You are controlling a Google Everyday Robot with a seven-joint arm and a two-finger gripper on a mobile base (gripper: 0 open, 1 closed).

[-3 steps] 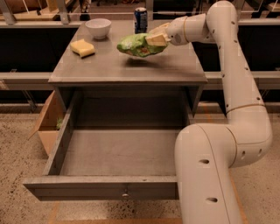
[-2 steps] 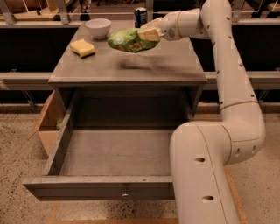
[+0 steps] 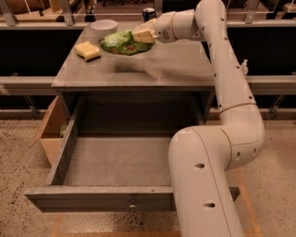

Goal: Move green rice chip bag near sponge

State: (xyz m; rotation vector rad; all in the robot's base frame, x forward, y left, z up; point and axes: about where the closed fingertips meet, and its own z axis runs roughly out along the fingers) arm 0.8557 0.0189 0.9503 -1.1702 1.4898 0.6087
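The green rice chip bag point(image 3: 121, 42) is light green and wrinkly and hangs in the air above the grey table top point(image 3: 175, 69), left of the middle. My gripper point(image 3: 142, 36) is shut on the bag's right end and holds it up. The sponge point(image 3: 88, 50), a pale yellow block, lies on the table's left part, just left of and below the bag. The bag's shadow falls on the table in front of it.
A white round bowl point(image 3: 103, 28) stands at the back left, behind the sponge. A dark blue can point(image 3: 148, 13) stands at the back behind my gripper. An open empty drawer point(image 3: 115, 162) juts out below the table. A cardboard box point(image 3: 51, 132) sits on the floor left.
My gripper has carried the bag to the left across the table, from the right of the middle toward the sponge. The sponge, bowl and can have not moved.
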